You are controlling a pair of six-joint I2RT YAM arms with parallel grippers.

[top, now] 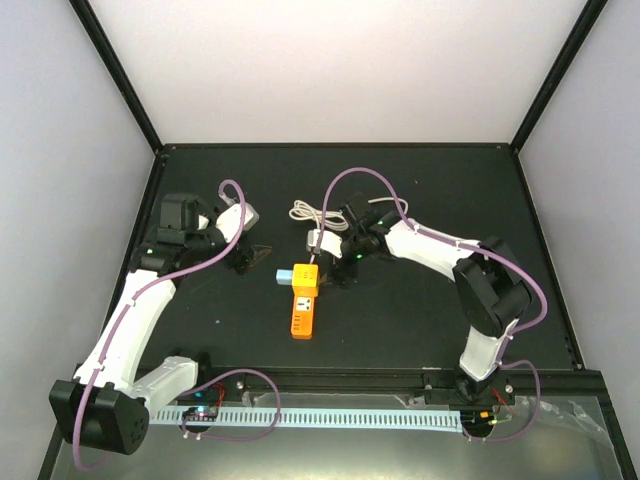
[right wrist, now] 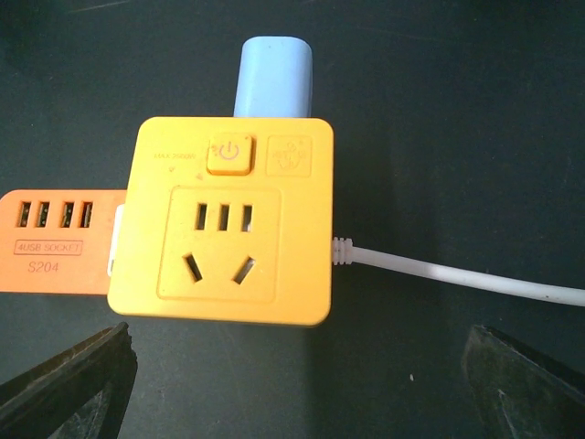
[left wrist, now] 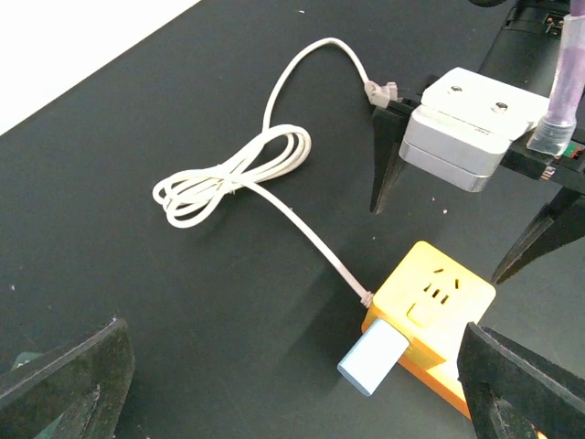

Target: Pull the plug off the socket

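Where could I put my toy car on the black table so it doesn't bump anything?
Bare spots on the table: the far right corner beyond the right arm, the far left corner past the left arm, and the near patch between the socket and the front rail. Crowded middle: socket, plug, coiled cord, left gripper, right gripper.

Top view: above and behind me, looking down over the whole desk (top: 420, 180).
Left wrist: low, facing right, fairly near.
Right wrist: straight down, very close.
Shared: the socket (top: 304, 300).
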